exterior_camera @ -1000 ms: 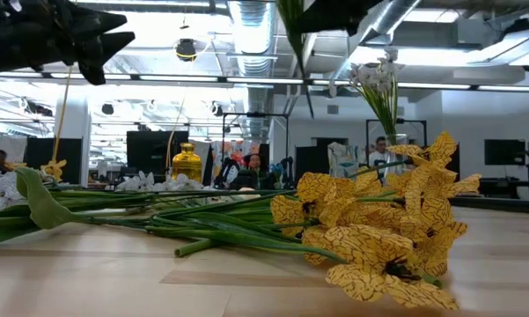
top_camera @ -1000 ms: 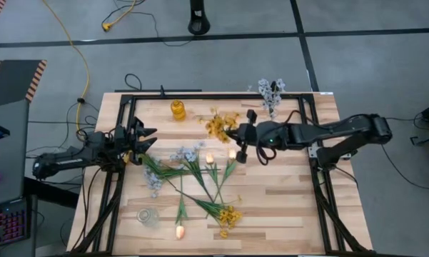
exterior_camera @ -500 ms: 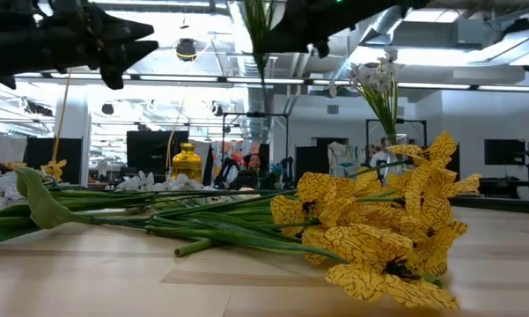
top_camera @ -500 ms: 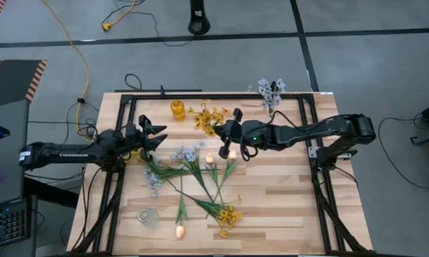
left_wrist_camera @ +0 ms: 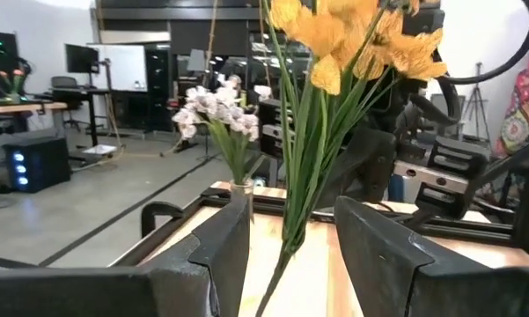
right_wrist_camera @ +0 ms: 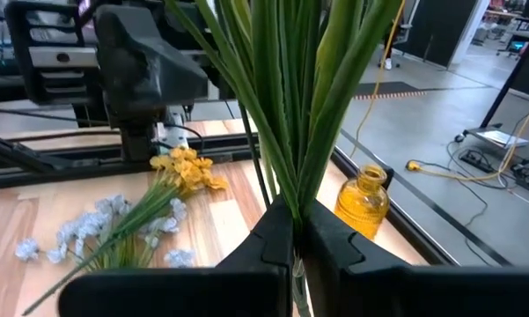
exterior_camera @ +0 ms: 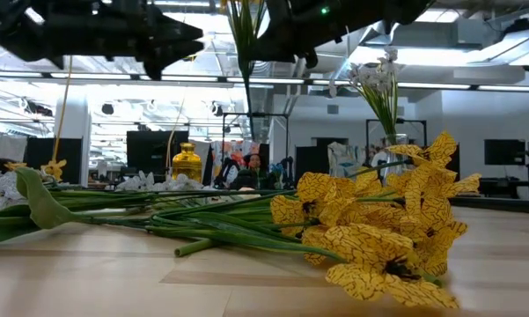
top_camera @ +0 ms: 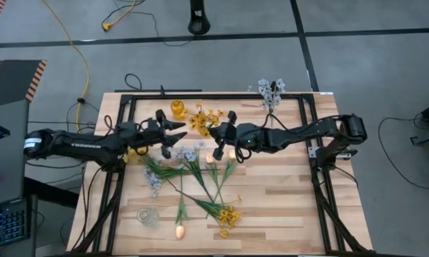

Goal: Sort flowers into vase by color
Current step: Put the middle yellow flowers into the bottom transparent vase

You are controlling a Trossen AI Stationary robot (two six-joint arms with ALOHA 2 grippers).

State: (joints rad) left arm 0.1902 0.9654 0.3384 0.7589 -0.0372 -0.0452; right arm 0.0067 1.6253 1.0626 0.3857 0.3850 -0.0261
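Note:
My right gripper (top_camera: 218, 131) is shut on a yellow-blossomed sprig (top_camera: 203, 118), held in the air beside the yellow vase (top_camera: 178, 108) at the table's far side. My left gripper (top_camera: 177, 135) is open just left of it. In the left wrist view its fingers (left_wrist_camera: 213, 251) stand just short of the sprig's green stems (left_wrist_camera: 292, 207) without touching. More sprigs lie flat on the table's middle: blue-white (top_camera: 189, 153), peach buds (top_camera: 210, 158) and yellow (top_camera: 228, 214). Blue-white sprays (top_camera: 271, 91) stand in a vase at the far right. My right gripper pinches the yellow sprig's bundle of green stems (right_wrist_camera: 290, 185) between its two fingers, well below the blossoms. The fingers come roughly level from the table's right and lie across the stems. The sprig is lifted clear and roughly upright, its stem end (exterior_camera: 249, 92) hanging below the fingers.
A clear glass vase (top_camera: 148, 216) stands near the table's near-left corner. Another yellow sprig (right_wrist_camera: 185, 167) lies under the left arm. A black frame (top_camera: 200, 96) runs round the table. Bare wood shows on the right half (top_camera: 285, 193).
My right gripper has carried the yellow sprig toward the table's left, close to the yellow vase. My left gripper has moved toward the table's right, staying open, until its fingers stand just short of the sprig's stems. The flowers on the table have not moved.

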